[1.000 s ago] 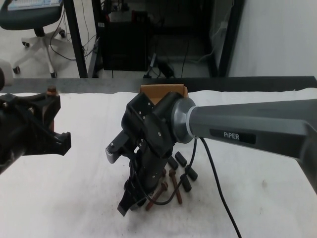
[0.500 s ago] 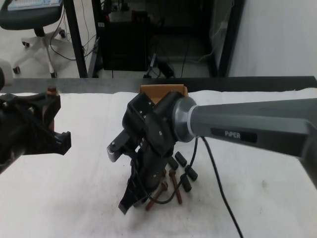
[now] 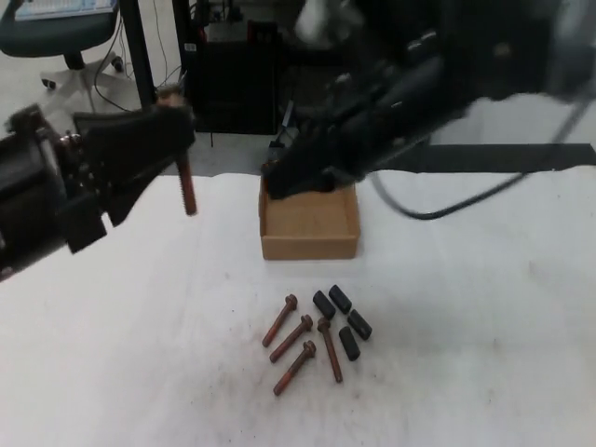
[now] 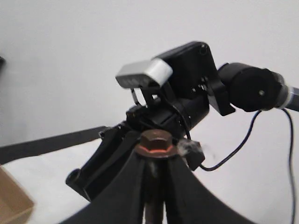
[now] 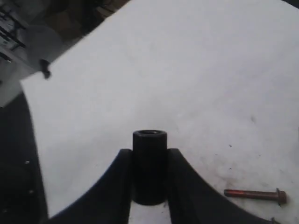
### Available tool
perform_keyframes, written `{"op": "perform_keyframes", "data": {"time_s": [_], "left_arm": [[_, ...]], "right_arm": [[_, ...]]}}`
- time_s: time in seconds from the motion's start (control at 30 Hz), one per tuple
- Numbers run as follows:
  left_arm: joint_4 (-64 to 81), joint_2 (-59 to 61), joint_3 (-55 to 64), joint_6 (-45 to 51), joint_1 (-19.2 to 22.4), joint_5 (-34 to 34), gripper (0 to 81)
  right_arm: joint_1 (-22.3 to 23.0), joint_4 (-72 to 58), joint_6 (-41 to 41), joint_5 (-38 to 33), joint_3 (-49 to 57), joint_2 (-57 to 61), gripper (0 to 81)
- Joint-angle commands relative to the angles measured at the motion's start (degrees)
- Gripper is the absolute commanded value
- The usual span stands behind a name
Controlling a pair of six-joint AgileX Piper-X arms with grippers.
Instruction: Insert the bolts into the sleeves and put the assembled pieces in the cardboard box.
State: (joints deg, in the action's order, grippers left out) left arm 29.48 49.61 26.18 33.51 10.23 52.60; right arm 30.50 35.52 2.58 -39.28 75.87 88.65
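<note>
My left gripper (image 3: 177, 126) is shut on a rusty bolt (image 3: 189, 194) and holds it upright in the air, left of the cardboard box (image 3: 309, 244). In the left wrist view the bolt's hex head (image 4: 158, 142) sits between the fingers (image 4: 184, 196). My right gripper (image 3: 279, 179) hangs over the box's back left corner, shut on a black sleeve (image 5: 149, 140) that stands on end with its bore facing up. Several loose bolts (image 3: 291, 338) and several black sleeves (image 3: 349, 343) lie on the white cloth in front of the box.
The left wrist camera faces the right arm at close range. A black cable (image 3: 484, 191) trails from that arm over the table's back edge. In the right wrist view bolts lie on the cloth to the right of the held sleeve.
The right arm has risen from the pile of parts and swung back over the box with a sleeve in its gripper. The left arm has lifted the bolt up and to the right.
</note>
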Motion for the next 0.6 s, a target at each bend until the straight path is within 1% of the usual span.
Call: {"op": "perform_keyframes", "data": {"time_s": [0.0, 0.13, 0.2, 0.23, 0.3, 0.33, 0.4, 0.47, 0.53, 0.57], "left_arm": [[9.73, 3.09, 0.67, 7.98, 0.07, 4.07, 0.2], [21.33, 8.29, 2.41, 12.28, 0.06, 3.76, 0.2], [24.54, 10.41, 3.85, 12.40, 0.06, 3.16, 0.2], [25.29, 11.48, 4.71, 12.42, 0.06, 2.45, 0.2], [25.61, 13.45, 6.31, 12.27, 0.45, 1.76, 0.2], [25.61, 14.17, 6.90, 11.87, 0.77, 1.83, 0.2], [25.61, 15.67, 8.24, 11.62, 2.07, 1.78, 0.2], [25.61, 16.60, 8.73, 10.77, 3.64, 1.78, 0.2], [25.61, 17.05, 8.71, 9.03, 4.88, 1.40, 0.2], [25.61, 17.12, 8.71, 8.83, 5.33, 0.90, 0.2]], "right_arm": [[-1.45, -3.43, 0.02, -10.48, -6.05, -4.99, 0.4], [-1.40, -12.71, -0.37, -11.75, -17.26, -12.23, 0.8], [0.34, -22.92, -3.56, -11.55, -23.42, -15.32, 0.8], [1.33, -29.55, -6.46, -10.87, -25.78, -16.35, 0.8], [4.58, -44.40, -12.63, -5.77, -30.95, -17.19, 0.8], [5.98, -50.44, -13.91, -3.29, -32.67, -17.18, 0.8], [9.48, -63.01, -14.29, 5.15, -36.05, -16.37, 0.8], [12.07, -70.03, -15.03, 11.26, -37.82, -15.45, 0.8], [13.34, -71.74, -16.40, 14.63, -38.14, -14.64, 0.8], [13.64, -71.48, -16.47, 14.99, -38.14, -14.36, 0.8]]}}
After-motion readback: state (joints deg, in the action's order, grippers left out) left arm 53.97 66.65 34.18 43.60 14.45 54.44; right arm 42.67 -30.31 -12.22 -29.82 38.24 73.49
